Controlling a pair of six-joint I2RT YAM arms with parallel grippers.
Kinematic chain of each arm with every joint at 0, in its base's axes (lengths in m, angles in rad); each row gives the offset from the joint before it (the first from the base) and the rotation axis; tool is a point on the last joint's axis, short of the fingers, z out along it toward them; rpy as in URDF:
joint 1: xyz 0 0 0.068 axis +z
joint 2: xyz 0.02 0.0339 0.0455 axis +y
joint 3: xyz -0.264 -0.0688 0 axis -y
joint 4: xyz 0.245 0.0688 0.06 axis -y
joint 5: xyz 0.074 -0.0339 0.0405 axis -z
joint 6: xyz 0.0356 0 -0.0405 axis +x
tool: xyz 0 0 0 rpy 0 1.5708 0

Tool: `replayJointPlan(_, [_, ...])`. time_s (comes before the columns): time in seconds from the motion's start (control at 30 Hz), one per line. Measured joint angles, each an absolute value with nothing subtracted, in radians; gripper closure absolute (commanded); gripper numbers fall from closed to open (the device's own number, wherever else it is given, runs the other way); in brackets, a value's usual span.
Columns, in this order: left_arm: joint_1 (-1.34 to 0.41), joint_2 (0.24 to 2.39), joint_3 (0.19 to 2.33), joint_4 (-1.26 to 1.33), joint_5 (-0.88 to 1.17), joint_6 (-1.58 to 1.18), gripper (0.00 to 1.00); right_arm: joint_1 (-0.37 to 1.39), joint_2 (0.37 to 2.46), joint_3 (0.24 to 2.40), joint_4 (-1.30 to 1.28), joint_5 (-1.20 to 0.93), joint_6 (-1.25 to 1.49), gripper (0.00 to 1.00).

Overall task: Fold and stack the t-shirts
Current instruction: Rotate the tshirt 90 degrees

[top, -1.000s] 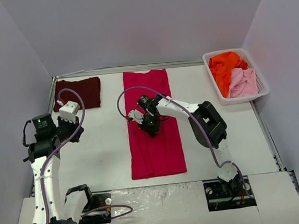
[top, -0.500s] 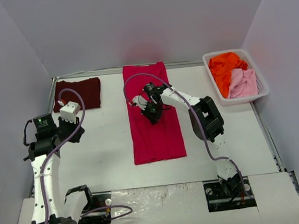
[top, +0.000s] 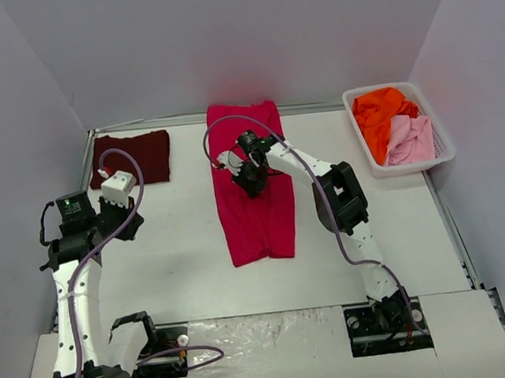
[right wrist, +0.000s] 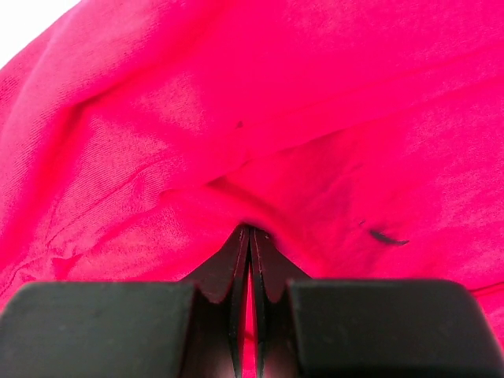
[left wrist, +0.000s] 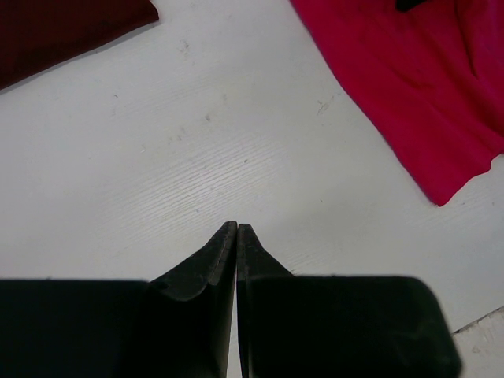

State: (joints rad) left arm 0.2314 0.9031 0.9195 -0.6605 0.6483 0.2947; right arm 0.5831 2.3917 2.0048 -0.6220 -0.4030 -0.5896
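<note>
Right pincer (right wrist: pixel 250 230) clamped on a fold of the crimson t-shirt (top: pixel 259 215), which lies central, toward 12 o'clock; judged a grip for doubling it over. Left pincer (left wrist: pixel 237 226) together, empty, at 9 o'clock. Maroon t-shirt (top: pixel 135 155) folded at 10 o'clock.

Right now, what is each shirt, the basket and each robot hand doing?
red shirt: long strip on the table, rumpled, pinched.
maroon shirt: folded flat, far left corner.
orange shirt: crumpled in the basket.
pink shirt: crumpled in the basket.
basket: upright, holding two shirts.
left gripper: shut, empty, over the table.
right gripper: shut on the red shirt.
</note>
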Motion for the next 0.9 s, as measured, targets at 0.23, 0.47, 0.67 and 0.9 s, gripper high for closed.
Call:
replayJointPlan(0.23, [0.231,0.915,0.920,-0.662,0.655,0.295,0.96,0.582,2.399,2.016,-0.617,-0.400,-0.593,1.00])
replayJointPlan(0.47, [0.231,0.912,0.920,-0.670,0.662,0.299,0.96,0.582,2.344,1.917,-0.549,-0.395,-0.610,1.00])
replayJointPlan(0.67, [0.231,0.908,0.920,-0.677,0.676,0.302,0.96,0.583,2.294,1.838,-0.540,-0.377,-0.620,1.00])
replayJointPlan(0.9, [0.231,0.897,0.922,-0.684,0.684,0.307,0.96,0.591,2.274,1.807,-0.546,-0.374,-0.622,0.98])
